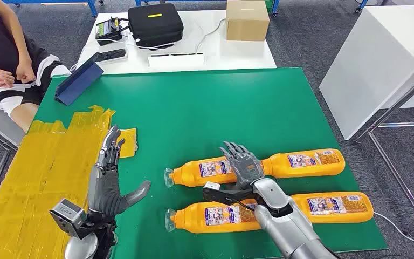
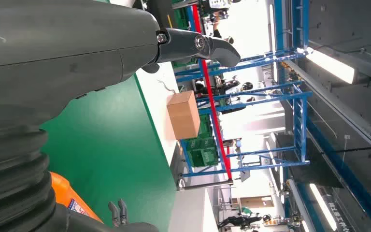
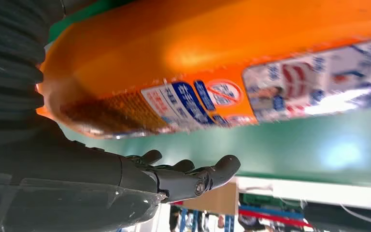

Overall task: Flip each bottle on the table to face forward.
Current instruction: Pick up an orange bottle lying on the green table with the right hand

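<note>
Head view shows four orange bottles lying on the green desk (image 1: 205, 108) in two rows. The right hand (image 1: 243, 164) hovers flat, fingers spread and holding nothing, over the far row between the far-left bottle (image 1: 205, 171) and far-right bottle (image 1: 304, 163). A push toward 12 o'clock could roll them away. The left hand (image 1: 110, 181) waits open at 9 o'clock.

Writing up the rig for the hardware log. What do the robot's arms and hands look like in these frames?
Both arms are silver-grey metal. The left hand has a dark grey palm, slim metallic segmented fingers and a thick grey thumb, with a boxy silver module at the wrist. The right hand looks the same, with a small black part and thin cable behind it. The wrist views show ribbed grey covers.
</note>
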{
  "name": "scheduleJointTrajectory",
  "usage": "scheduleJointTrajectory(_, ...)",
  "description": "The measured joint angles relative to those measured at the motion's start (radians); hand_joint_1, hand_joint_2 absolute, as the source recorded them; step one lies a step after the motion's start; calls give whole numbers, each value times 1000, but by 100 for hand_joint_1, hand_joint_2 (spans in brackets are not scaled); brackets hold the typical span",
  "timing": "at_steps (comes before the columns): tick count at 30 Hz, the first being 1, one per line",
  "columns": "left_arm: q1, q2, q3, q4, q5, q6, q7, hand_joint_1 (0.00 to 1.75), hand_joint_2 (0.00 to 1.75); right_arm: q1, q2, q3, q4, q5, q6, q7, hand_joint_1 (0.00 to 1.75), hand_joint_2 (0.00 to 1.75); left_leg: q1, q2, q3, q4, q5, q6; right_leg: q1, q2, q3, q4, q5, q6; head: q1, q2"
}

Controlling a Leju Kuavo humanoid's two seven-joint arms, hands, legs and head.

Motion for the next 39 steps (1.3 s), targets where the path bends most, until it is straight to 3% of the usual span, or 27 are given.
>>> scheduleJointTrajectory(2,0,-1,-1,1,0,0,1,0,175,-8,2,-1,17,-2,0,0,7,175,0,0,0,0,0,0,0,0,0,0,0,0,0,0)
scheduleJointTrajectory(3,0,-2,-2,2,0,0,2,0,175,-17,5,-2,35,-4,-1,2,21,175,0,0,0,0,0,0,0,0,0,0,0,0,0,0)
scheduleJointTrajectory(4,0,-3,-3,3,0,-1,3,0,175,-26,7,-3,51,-5,-2,4,38,175,0,0,0,0,0,0,0,0,0,0,0,0,0,0)
scheduleJointTrajectory(6,0,-4,-6,5,0,-2,5,0,175,-42,12,-6,82,-8,-6,10,90,175,0,1,1,0,0,0,0,0,0,0,0,0,0,0)
scheduleJointTrajectory(8,0,-4,-10,8,0,-3,7,0,175,-56,18,-10,110,-10,-11,14,127,175,0,1,2,0,0,0,0,0,1,0,0,0,0,0)
scheduleJointTrajectory(10,1,-4,-16,10,0,-6,9,0,175,-69,23,-14,135,-10,-14,17,143,175,0,1,2,0,0,0,0,0,2,0,0,0,0,0)
scheduleJointTrajectory(18,5,-6,-35,11,0,-10,15,0,175,-95,39,-29,190,-7,-19,20,151,175,0,0,5,0,0,0,0,0,4,0,0,0,0,0)
scheduleJointTrajectory(27,8,-6,-41,11,0,-10,16,0,175,-101,49,-38,207,-14,-39,12,175,175,0,1,6,0,0,0,0,0,5,0,0,0,0,0)
scheduleJointTrajectory(33,14,-6,-43,11,-2,-10,19,0,175,-68,64,-75,173,-50,-126,-21,175,175,0,1,6,0,0,0,0,0,5,0,0,0,0,0)
scheduleJointTrajectory(39,30,-6,-53,9,-22,-2,21,0,175,37,101,-152,2,-145,-262,-112,175,175,0,0,3,0,0,0,0,0,2,0,0,0,0,0)
